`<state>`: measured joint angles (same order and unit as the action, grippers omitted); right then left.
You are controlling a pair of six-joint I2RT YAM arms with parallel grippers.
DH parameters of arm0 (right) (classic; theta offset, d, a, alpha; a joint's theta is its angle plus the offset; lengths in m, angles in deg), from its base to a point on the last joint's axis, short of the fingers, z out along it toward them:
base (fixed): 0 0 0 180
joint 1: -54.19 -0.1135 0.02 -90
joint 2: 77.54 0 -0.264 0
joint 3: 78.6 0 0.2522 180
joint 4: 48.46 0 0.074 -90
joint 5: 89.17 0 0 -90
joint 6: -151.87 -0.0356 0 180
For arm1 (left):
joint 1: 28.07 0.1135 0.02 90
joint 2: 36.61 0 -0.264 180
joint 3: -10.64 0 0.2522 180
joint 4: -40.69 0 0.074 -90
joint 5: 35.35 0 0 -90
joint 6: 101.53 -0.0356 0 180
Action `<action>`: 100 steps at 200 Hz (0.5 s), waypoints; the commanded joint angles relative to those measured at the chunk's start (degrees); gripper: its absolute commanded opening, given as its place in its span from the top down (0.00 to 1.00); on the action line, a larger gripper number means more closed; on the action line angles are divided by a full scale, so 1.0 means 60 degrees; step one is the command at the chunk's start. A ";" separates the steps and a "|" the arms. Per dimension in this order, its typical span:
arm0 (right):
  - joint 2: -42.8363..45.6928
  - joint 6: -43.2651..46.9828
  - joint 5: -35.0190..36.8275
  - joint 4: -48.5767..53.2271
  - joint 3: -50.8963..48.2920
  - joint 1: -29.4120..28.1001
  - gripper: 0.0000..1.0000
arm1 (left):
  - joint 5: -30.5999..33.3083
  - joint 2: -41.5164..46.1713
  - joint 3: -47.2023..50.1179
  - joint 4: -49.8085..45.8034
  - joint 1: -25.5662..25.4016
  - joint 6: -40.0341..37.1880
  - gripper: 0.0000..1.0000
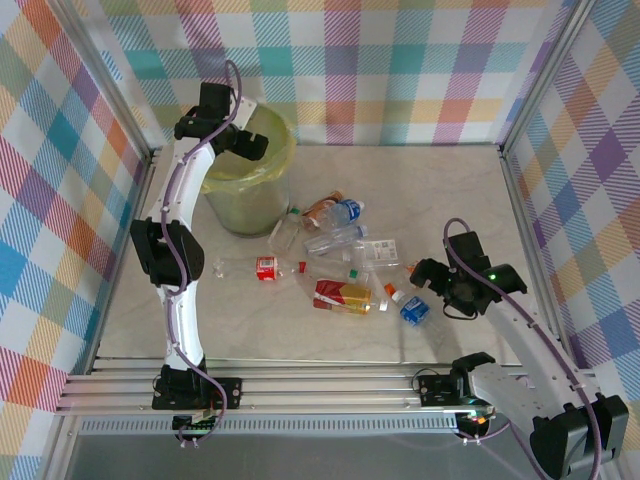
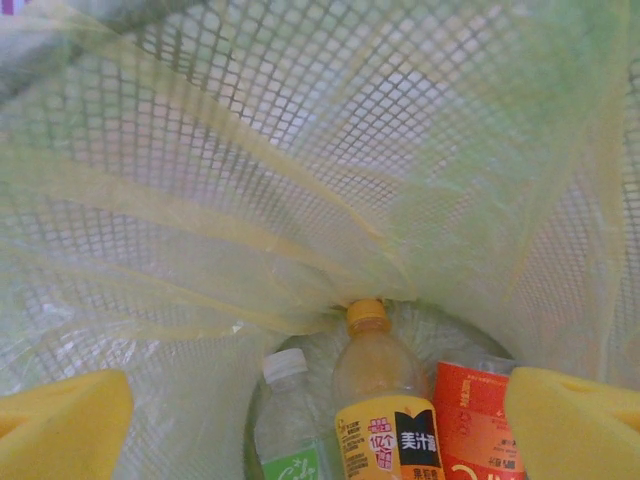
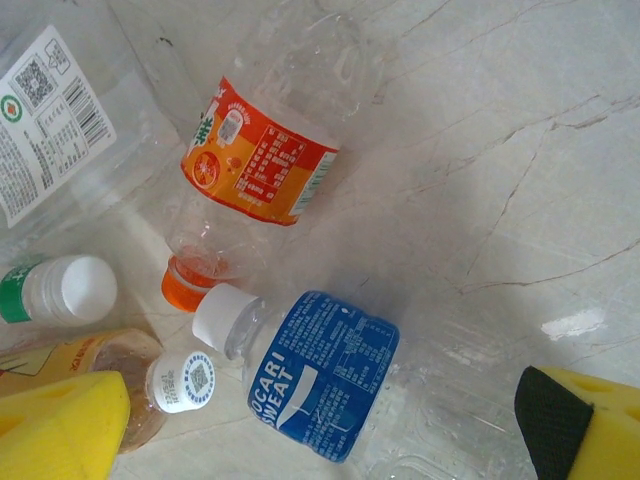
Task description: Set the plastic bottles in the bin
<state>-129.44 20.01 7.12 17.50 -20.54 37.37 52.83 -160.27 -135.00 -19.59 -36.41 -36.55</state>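
Left gripper (image 1: 245,142) is hanging over the bin (image 1: 250,205), fingers (image 2: 60,425) wide and empty, three bottles (image 2: 385,410) lying below them. Right gripper (image 3: 320,425), fingers wide, is hovering over blue-label bottle (image 3: 322,372). Roughly ten loose bottles (image 1: 340,262) are waiting; most work is remaining.

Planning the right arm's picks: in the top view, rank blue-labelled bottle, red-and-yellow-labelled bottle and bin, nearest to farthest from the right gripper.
1. blue-labelled bottle, beside the right gripper.
2. red-and-yellow-labelled bottle, further left.
3. bin, far left corner.
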 commanded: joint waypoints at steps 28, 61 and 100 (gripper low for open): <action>0.0120 0.0407 -0.0421 0.0465 -0.0087 0.0064 0.00 | 0.0398 0.1731 -0.0316 -0.0415 -0.0659 0.0246 0.00; 0.0036 0.0486 -0.0406 0.0658 -0.0102 0.0064 0.00 | 0.0086 0.2962 0.0512 -0.0301 -0.1168 0.0641 0.00; -0.0289 0.0496 -0.0467 0.0432 -0.0317 0.0067 0.00 | -0.0048 0.5192 0.3472 0.1179 -0.2294 0.1305 0.00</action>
<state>-129.86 22.10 5.39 19.82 -21.07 37.37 53.64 -135.09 -123.08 -17.69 -46.02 -32.39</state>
